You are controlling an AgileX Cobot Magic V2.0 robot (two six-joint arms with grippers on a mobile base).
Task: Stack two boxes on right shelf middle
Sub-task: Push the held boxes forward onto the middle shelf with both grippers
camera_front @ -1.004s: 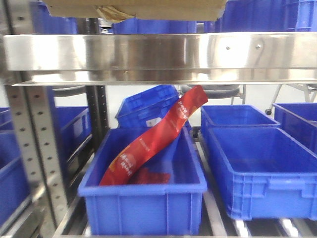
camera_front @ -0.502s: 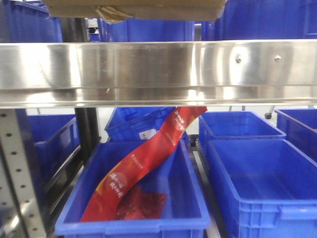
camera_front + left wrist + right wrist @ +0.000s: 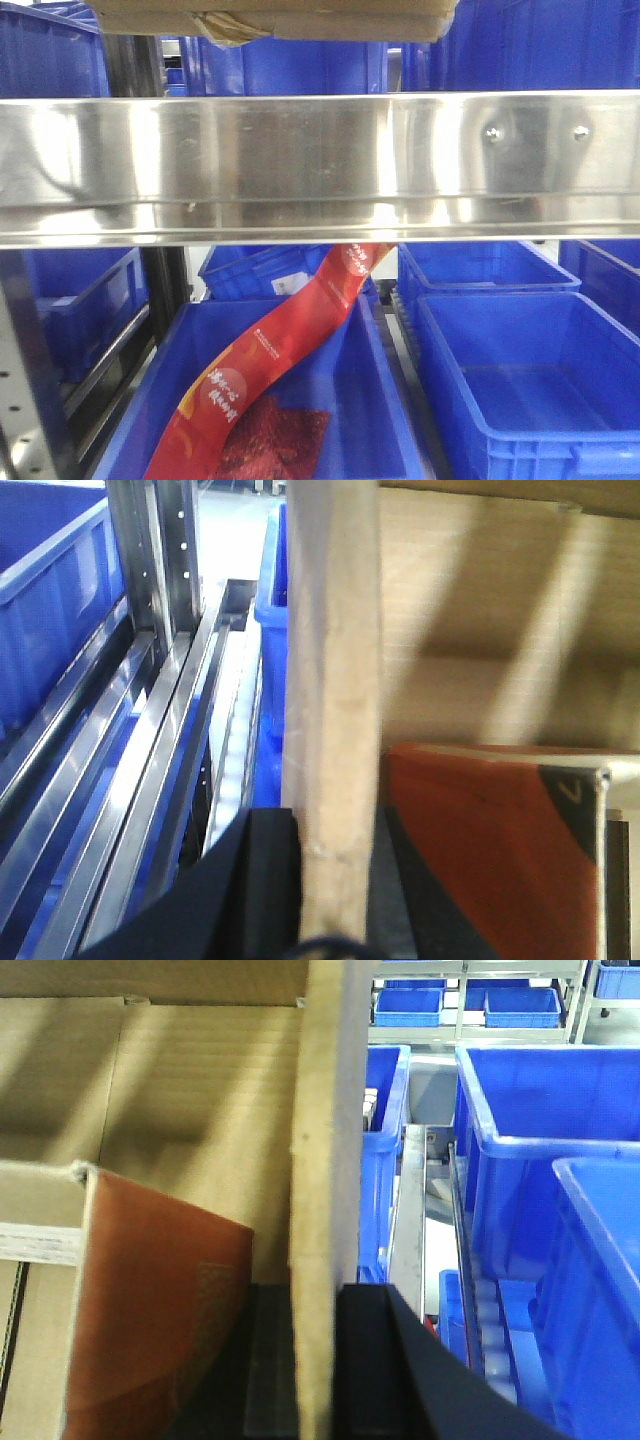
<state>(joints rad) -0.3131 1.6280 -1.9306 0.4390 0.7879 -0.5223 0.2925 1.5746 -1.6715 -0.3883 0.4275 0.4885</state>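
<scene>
my left gripper [image 3: 335, 880] is clamped on the upright side wall of a box [image 3: 480, 650], one black finger [image 3: 262, 880] outside the wall and the other inside; the wall edge rises straight up between them. my right gripper [image 3: 318, 1360] pinches the opposite wall of the same box the same way, with a black finger [image 3: 372, 1360] on the outer side. both wrist views look down into the open carton: brown corrugated inner faces with shadow bands, and an orange-red flat pack [image 3: 150, 1310] standing tilted against the inside near the bottom. outside the left wall run steel rails [image 3: 150, 760] and a perforated upright [image 3: 160, 550], with a blue bin [image 3: 50, 600] beyond them toward the left edge. outside the right wall stand more blue bins [image 3: 540, 1160] and a steel rail. in the front view only the underside of the box shows at the top edge, above the front lip of the shelf [image 3: 300, 165], with a crumpled scrap of tape [image 3: 228, 28] at its bottom edge; whether the box rests on the shelf or hangs just above it i cannot tell. the lip is mirror-bright, with two rivets [image 3: 492, 133] toward its right end. below the shelf, a lower blue bin [image 3: 350, 400] holds a long red packet [image 3: 270, 370] leaning diagonally.
</scene>
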